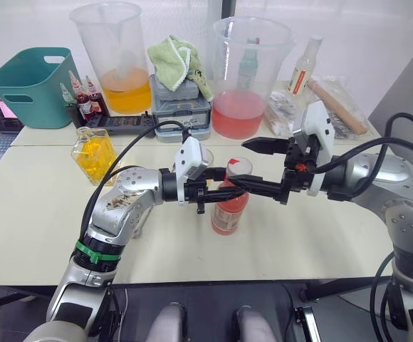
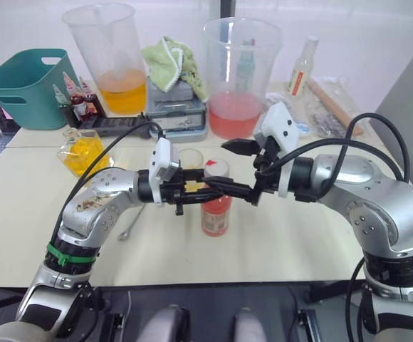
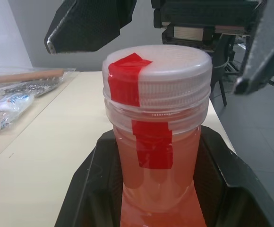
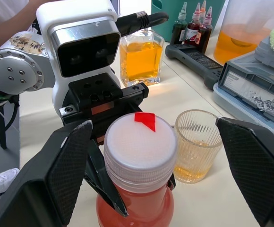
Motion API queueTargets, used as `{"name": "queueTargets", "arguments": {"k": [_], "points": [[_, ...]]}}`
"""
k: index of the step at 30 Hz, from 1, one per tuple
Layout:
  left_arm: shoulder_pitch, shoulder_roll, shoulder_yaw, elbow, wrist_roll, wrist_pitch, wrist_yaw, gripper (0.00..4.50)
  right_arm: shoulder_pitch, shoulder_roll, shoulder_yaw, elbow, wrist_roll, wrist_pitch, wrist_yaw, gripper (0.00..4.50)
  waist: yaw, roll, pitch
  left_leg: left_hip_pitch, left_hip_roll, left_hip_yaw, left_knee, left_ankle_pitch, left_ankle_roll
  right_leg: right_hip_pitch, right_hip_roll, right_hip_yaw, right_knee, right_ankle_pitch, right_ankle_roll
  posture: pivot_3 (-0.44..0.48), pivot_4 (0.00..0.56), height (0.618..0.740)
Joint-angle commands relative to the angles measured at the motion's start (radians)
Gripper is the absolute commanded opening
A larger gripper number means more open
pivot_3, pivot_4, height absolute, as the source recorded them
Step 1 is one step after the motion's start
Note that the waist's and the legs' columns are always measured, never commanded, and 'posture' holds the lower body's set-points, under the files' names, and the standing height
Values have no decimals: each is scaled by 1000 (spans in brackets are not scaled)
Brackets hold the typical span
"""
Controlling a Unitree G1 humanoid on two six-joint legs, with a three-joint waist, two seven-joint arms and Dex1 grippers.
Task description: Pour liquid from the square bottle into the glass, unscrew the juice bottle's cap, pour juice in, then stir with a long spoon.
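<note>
From the head we see the juice bottle (image 1: 229,206) upright mid-table, our left gripper (image 1: 217,187) clamped round its neck. The left wrist shows its white cap (image 3: 158,78) crossed by red tape. Our right gripper (image 4: 149,165) straddles the cap, fingers spread.

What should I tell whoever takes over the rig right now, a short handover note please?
Left hand: shut on the juice bottle just below its neck, holding it upright on the table.
Right hand: open, one finger on each side of the cap, not yet gripping.
The glass stands just behind the juice bottle with a little yellow liquid in it. The square bottle stands upright farther back on the robot's left.
Done, by the look of it: the pour from the square bottle.
Left: close on the cap and unscrew it, pour juice in, stir with the long spoon.
</note>
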Motion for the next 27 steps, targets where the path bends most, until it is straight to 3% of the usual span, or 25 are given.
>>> {"name": "queueTargets", "arguments": {"k": [1, 7, 11, 17, 27], "points": [[-13, -2, -7, -5, 11, 3, 8, 1487, -9, 5, -13, -20, 12, 5, -13, 3702, 0, 0, 0, 0, 0, 0, 0, 0, 0, 0, 0, 0, 0, 0, 0, 0, 150, 740], [-13, 0, -7, -8, 10, 5, 10, 1487, -13, 8, -7, -17, 12, 13, -12, 1694, 0, 0, 0, 0, 0, 0, 0, 0, 0, 0, 0, 0, 0, 0, 0, 0, 150, 740], [-11, 1, -4, -14, 11, 7, 17, 1487, -18, -2, 11, -5, 7, -4, 40, 1653, -1, 0, 0, 0, 0, 0, 0, 0, 0, 0, 0, 0, 0, 0, 0, 0, 150, 740], [7, 6, -1, -29, 13, 8, 25, 1487, -55, -41, 105, 81, -76, -151, 291, 1653, -1, 0, 0, 1, -1, 1, 0, 0, 0, 2, 1, -1, -1, 0, 0, 0, 150, 740], [31, 26, 6, -47, 19, 3, 33, 1487, -299, 7, 283, 515, -292, -491, 809, 1653, -12, 0, 0, 9, 0, 2, -1, 0, 0, 12, 1, -2, -5, 0, 0, 0, 150, 740]]}}
